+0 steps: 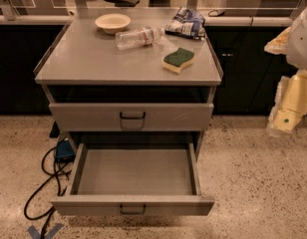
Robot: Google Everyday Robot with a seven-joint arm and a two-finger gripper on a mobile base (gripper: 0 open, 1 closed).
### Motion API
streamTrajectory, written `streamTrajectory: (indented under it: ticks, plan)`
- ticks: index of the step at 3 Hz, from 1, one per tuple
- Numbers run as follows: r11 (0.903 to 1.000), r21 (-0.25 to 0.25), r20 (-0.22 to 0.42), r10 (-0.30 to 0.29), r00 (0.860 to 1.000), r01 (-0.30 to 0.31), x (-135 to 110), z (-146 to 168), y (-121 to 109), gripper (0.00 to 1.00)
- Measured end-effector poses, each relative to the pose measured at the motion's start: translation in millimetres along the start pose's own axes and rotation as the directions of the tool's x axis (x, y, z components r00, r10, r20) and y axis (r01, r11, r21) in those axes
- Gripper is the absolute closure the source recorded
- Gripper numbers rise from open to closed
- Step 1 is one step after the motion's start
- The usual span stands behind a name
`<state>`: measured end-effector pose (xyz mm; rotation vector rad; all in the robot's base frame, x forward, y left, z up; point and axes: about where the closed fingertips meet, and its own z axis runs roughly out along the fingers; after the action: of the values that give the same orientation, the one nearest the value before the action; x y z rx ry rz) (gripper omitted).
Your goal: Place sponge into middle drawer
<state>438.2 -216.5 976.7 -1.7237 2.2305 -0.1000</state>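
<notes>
The sponge (178, 59), pale yellow with a dark green top, lies flat on the right front part of the grey cabinet top (93, 59). The middle drawer (133, 204) is pulled out wide, and its grey inside (136, 171) holds nothing. Its small dark wire handle (132, 209) is at the centre of the front. My gripper (285, 116) hangs at the far right edge of the camera view, off to the right of the cabinet and higher than its top. It is well apart from the sponge and carries nothing that shows.
A clear plastic bottle (138, 37) lies on its side behind the sponge. A pale bowl (112, 22) and a blue-and-white snack bag (186, 23) sit at the back. The upper drawer (131, 116) is closed. Black cables (44, 183) and a blue box (64, 151) lie on the floor at left.
</notes>
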Motion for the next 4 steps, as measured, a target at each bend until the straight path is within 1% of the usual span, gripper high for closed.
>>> streamTrajectory:
  ticks: [1,2,3,4]
  plan:
    - [1.0,0.0,0.0,0.0,1.0,0.0,0,0,0,0.0]
    - [0.9988,-0.025,0.083,-0.039,0.996,0.041,-7,8,-3,0.0]
    - [0.9889,-0.042,0.208,-0.131,0.969,0.142,-38,32,-22,0.0]
    - [0.9802,-0.042,0.278,-0.175,0.945,0.194,-76,64,-55,0.0]
